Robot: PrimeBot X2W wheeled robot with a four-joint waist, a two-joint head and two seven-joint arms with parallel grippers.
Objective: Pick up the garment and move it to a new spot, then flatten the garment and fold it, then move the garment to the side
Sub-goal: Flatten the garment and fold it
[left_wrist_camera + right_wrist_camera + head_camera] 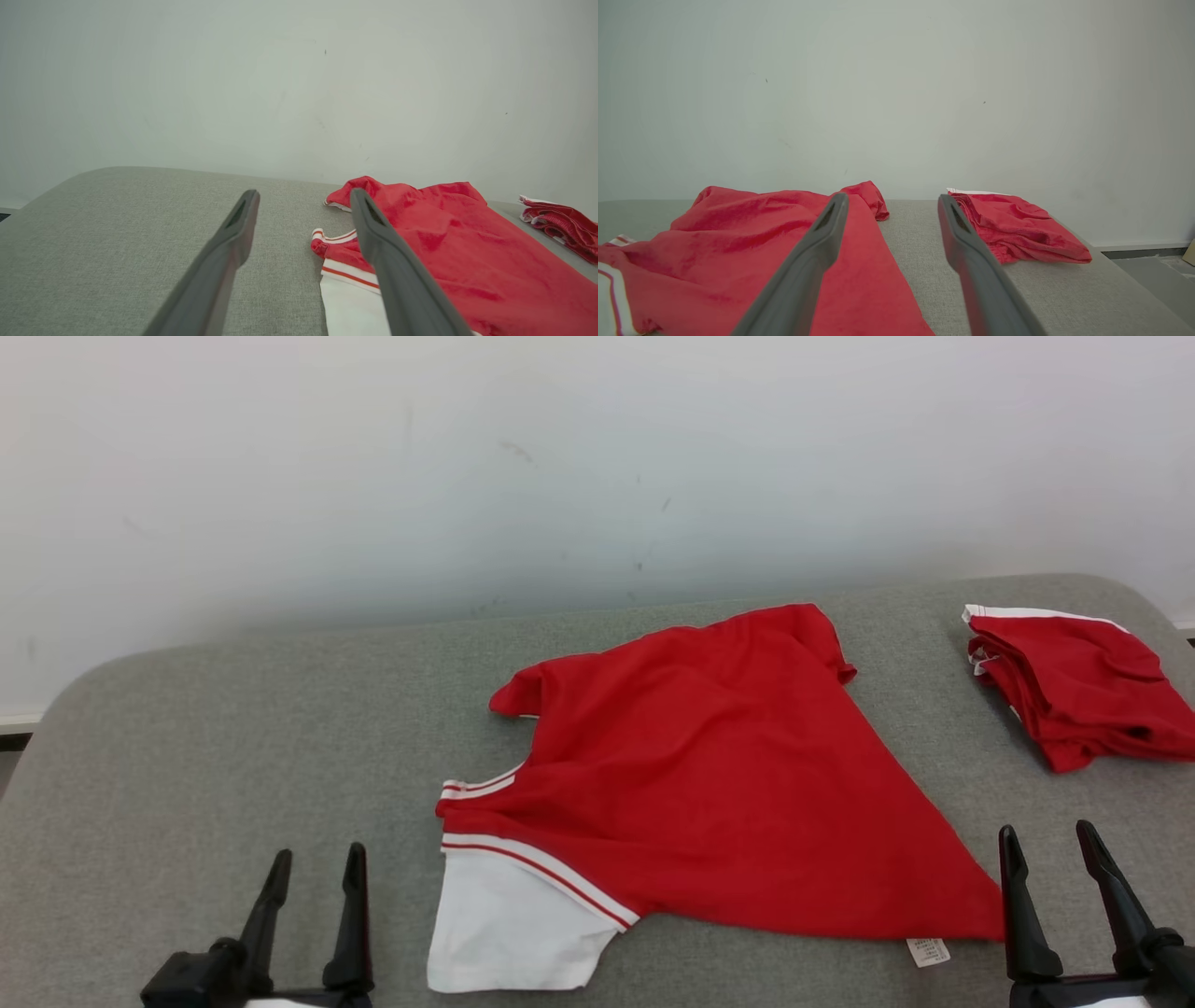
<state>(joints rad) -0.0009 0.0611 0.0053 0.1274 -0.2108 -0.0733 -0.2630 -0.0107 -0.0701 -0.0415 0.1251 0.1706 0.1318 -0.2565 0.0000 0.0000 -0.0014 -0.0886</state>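
A red garment (709, 775) with a white sleeve and red-and-white striped trim lies loosely spread in the middle of the grey padded table (187, 756); a white label sticks out at its near right corner. It also appears as the red garment (467, 247) in the left wrist view and the red garment (752, 233) in the right wrist view. My left gripper (317, 863) stands open at the near left, just left of the white sleeve, holding nothing. Beside the garment's near right corner my right gripper (1050, 840) is open and empty too.
A second red garment (1074, 681), folded into a small pile with white trim, lies at the table's far right; it shows as the folded pile (1017, 228) in the right wrist view. A pale wall (560, 457) rises behind the table. Floor (1153, 270) lies past the right edge.
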